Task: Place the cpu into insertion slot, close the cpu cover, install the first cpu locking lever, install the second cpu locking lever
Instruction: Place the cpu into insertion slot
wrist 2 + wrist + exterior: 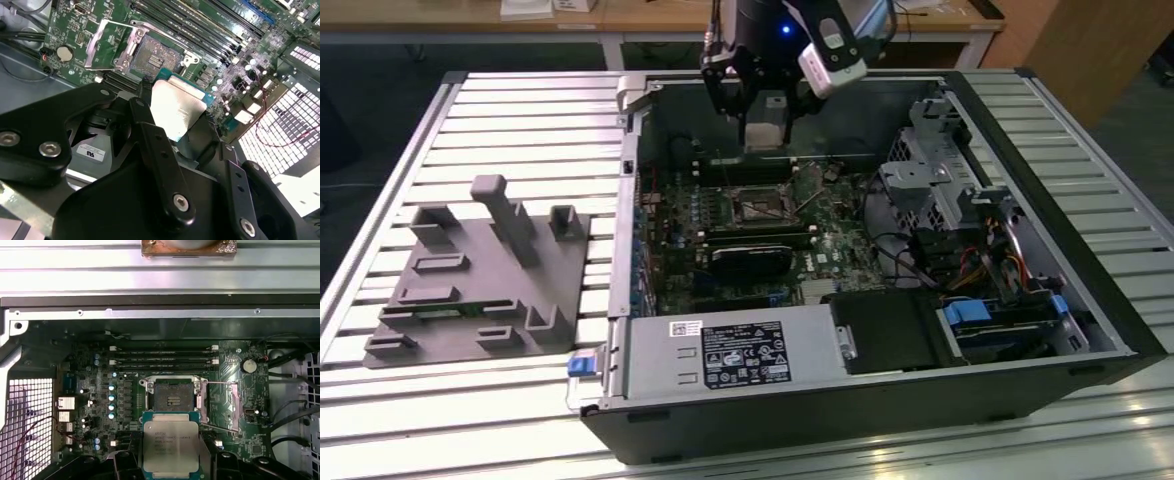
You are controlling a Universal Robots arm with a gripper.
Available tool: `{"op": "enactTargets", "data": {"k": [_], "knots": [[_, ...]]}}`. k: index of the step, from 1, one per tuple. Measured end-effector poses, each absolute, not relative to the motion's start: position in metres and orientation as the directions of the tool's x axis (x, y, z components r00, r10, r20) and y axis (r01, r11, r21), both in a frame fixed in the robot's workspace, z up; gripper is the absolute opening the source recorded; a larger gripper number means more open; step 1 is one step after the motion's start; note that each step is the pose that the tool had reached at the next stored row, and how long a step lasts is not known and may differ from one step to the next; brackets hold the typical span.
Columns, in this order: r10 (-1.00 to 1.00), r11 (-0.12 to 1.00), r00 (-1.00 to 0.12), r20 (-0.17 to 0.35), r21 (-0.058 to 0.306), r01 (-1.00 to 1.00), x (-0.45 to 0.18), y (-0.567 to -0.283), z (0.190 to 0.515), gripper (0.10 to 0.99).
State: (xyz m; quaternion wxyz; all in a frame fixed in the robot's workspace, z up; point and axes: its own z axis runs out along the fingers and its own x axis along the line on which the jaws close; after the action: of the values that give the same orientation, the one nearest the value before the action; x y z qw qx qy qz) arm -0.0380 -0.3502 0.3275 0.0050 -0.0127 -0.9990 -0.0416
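Note:
My gripper [767, 128] hangs inside the open computer case, over the far part of the motherboard. It is shut on the cpu [170, 446], a flat square chip with a dull silver top, which both wrist views show clamped between the black fingers [150, 135]. The insertion slot [173, 397] lies on the board just beyond the held chip, its dark centre bare. In the exterior view this slot [758, 204] sits below and in front of the gripper. The cpu cover [94, 46], a thin silvery frame, stands swung open beside the slot, and the chip is apart from both.
A grey fixture block [480, 270] rests on the slatted table at the exterior view's left. Inside the case are a black card [754, 255], the power supply [720, 355] at the front, and drive cages with cables [961, 230] at the exterior view's right. Memory slots [165, 357] run beyond the socket.

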Motion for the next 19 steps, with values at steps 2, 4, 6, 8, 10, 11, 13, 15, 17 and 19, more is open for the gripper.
{"op": "enactTargets", "data": {"k": [2,4,6,8,10,11,13,15,17,19], "knots": [[0.025,0.996,-1.0,0.01,0.083,0.026,-0.038,-0.35,0.326,0.537],[0.025,0.996,-1.0,0.008,0.083,0.026,-0.038,-0.35,0.324,0.537],[0.025,0.996,-1.0,0.006,0.083,0.025,-0.038,-0.35,0.321,0.537],[0.025,0.996,-1.0,0.004,0.083,0.025,-0.038,-0.35,0.317,0.537],[0.025,0.996,-1.0,0.004,0.083,0.025,-0.038,-0.35,0.314,0.537],[0.025,0.996,-1.0,0.004,0.083,0.025,-0.038,-0.35,0.312,0.537],[0.025,0.996,-1.0,0.004,0.083,0.025,-0.038,-0.35,0.309,0.537],[0.025,0.996,-1.0,0.003,0.083,0.025,-0.038,-0.349,0.305,0.537],[0.025,0.996,-1.0,0.004,0.083,0.025,-0.038,-0.348,0.302,0.537],[0.025,0.996,-1.0,0.003,0.082,0.025,-0.038,-0.347,0.299,0.537]]}}
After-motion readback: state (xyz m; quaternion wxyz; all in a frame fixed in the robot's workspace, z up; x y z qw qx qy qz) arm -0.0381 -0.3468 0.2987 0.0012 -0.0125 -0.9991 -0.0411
